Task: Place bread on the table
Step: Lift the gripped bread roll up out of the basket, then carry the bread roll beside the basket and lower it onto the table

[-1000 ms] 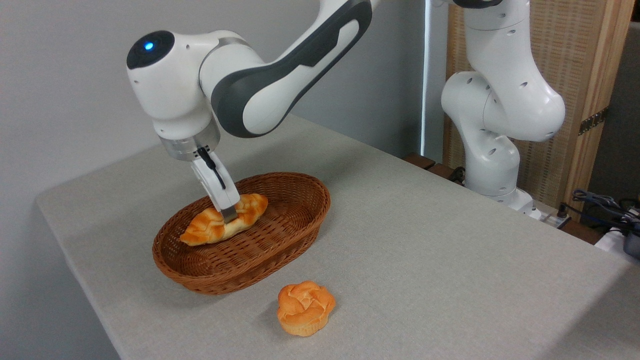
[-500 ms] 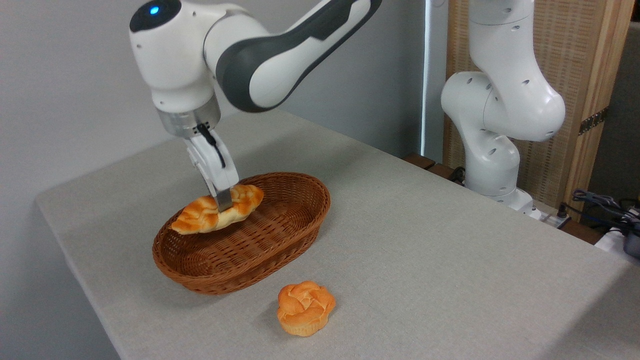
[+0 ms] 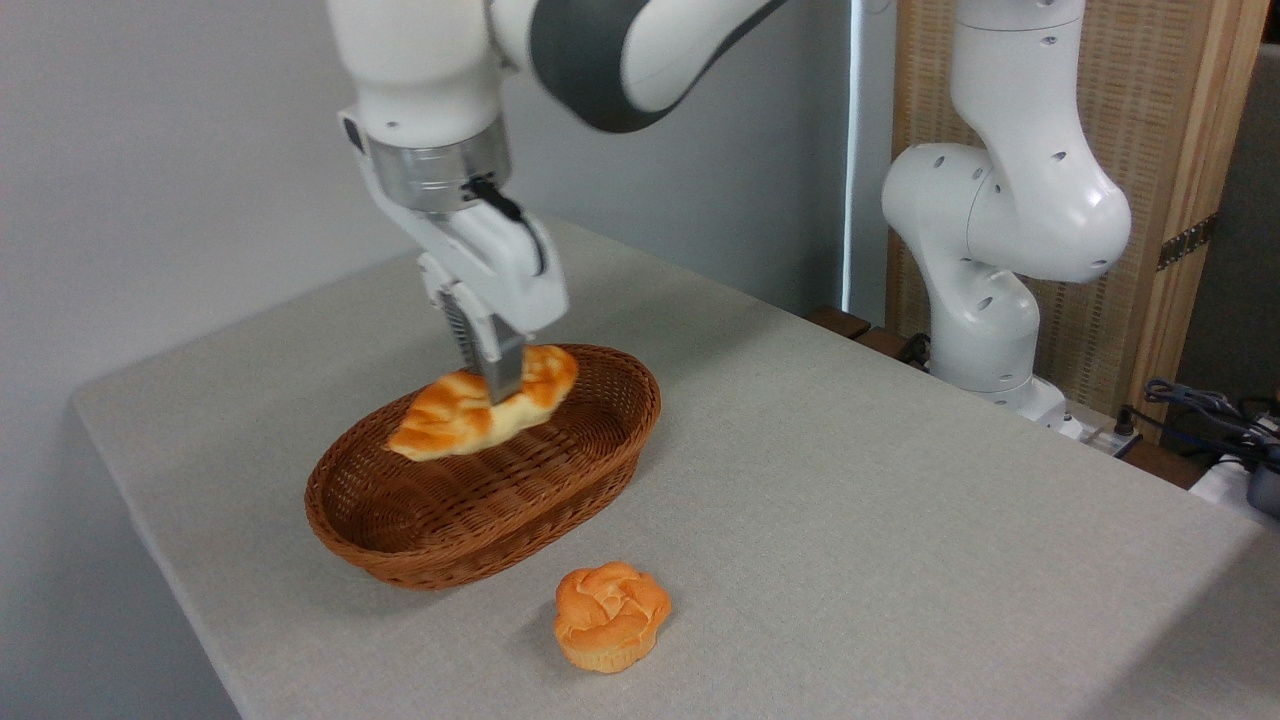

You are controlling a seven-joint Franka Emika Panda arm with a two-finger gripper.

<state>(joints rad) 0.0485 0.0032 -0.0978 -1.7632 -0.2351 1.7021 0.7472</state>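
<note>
The bread [image 3: 455, 408], a long braided golden-orange loaf, hangs in the air over the brown wicker basket [image 3: 480, 505], tilted with its left end lower. My gripper [image 3: 497, 385] comes down from above and is shut on the loaf near its middle; one grey finger [image 3: 503, 370] crosses the front of the crust. The loaf is clear of the basket floor. The table [image 3: 850, 500], covered in light grey-beige cloth, spreads around the basket.
A small round flower-shaped orange bun [image 3: 610, 615] lies on the cloth in front of the basket. The arm's white base [image 3: 990, 300] stands at the table's far right edge. Cables [image 3: 1215, 415] lie off the table at the right.
The gripper has lifted the loaf out of the basket, rising and shifting to the right. The wrist has turned. The bun and basket have not moved.
</note>
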